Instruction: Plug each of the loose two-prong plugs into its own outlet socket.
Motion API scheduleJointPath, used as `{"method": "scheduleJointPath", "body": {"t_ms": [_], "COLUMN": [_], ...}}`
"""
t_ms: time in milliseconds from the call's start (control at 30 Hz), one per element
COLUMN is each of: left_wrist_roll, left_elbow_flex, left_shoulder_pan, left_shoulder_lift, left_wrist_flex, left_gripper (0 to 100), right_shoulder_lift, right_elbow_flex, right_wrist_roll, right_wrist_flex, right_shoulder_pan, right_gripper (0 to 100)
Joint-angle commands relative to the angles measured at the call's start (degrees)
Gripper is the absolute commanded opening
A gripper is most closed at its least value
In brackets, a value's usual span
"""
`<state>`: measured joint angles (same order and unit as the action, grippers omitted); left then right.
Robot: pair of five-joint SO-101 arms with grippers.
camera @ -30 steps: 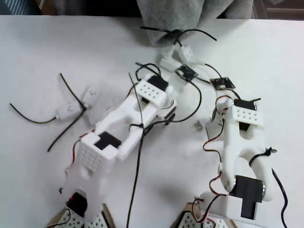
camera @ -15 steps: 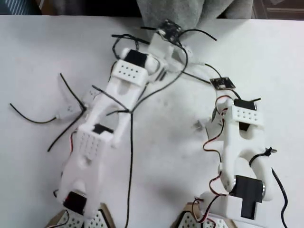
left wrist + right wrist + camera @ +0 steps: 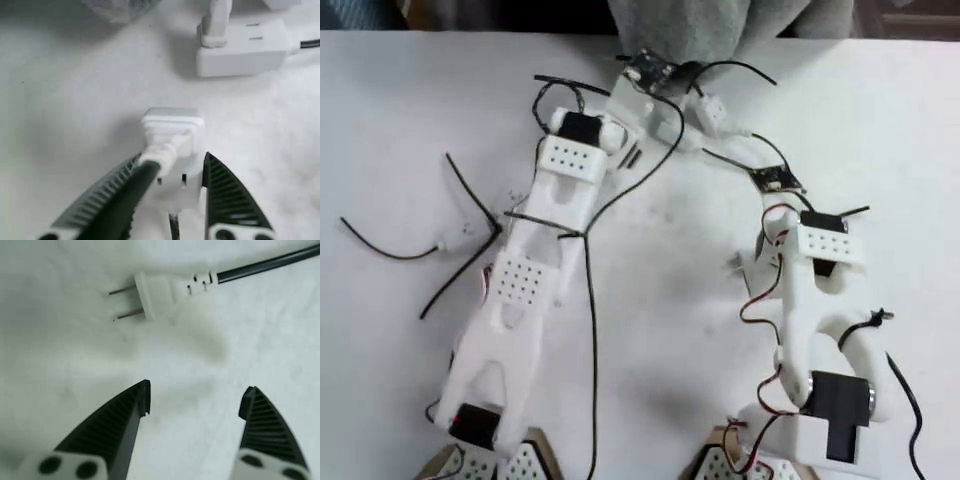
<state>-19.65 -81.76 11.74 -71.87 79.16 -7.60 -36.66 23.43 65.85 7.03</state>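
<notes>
My left gripper (image 3: 172,159) stands at the back of the table, its fingers closed against a white socket block (image 3: 172,185) with two slots showing. A white plug (image 3: 172,122) sits at that block's far end, and its black cord runs over one finger. Beyond lies a second white socket (image 3: 245,47) with a plug in it (image 3: 712,110). My right gripper (image 3: 195,395) is open above the bare table. A loose white two-prong plug (image 3: 155,290) on a black cord lies just past its fingertips, untouched.
A grey cloth (image 3: 700,30) lies at the back edge behind the left gripper (image 3: 645,100). White socket blocks (image 3: 442,246) with black cords lie on the left side. Black cables cross the left arm (image 3: 535,250); the right arm (image 3: 820,245) stands right of centre.
The left arm has swung from the table's middle toward the back edge, near the cloth. The right arm's wrist has turned slightly to the left.
</notes>
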Motion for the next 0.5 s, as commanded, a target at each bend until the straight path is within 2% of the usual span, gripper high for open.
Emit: {"method": "scheduleJointPath", "body": {"t_ms": [0, 233, 467], "left_wrist_roll": [-0.35, -2.02, -2.73], "left_elbow_flex": [-3.08, -14.51, -13.98], "left_shoulder_pan": [-0.57, -0.75, -3.82], "left_shoulder_lift": [1.19, 3.12, 12.44], "left_wrist_flex": [2.55, 14.86, 23.38], "left_gripper": [21, 23, 23], "right_shoulder_lift": [-0.13, -0.13, -0.13], "right_elbow_flex": [0.26, 0.09, -2.02], "right_wrist_roll": [-0.35, -0.35, -0.35], "right_wrist_flex": [-0.48, -0.48, -4.0], "right_shoulder_pan": [-0.48, -0.4, -0.4], "right_gripper": [28.6, 28.6, 28.6]}}
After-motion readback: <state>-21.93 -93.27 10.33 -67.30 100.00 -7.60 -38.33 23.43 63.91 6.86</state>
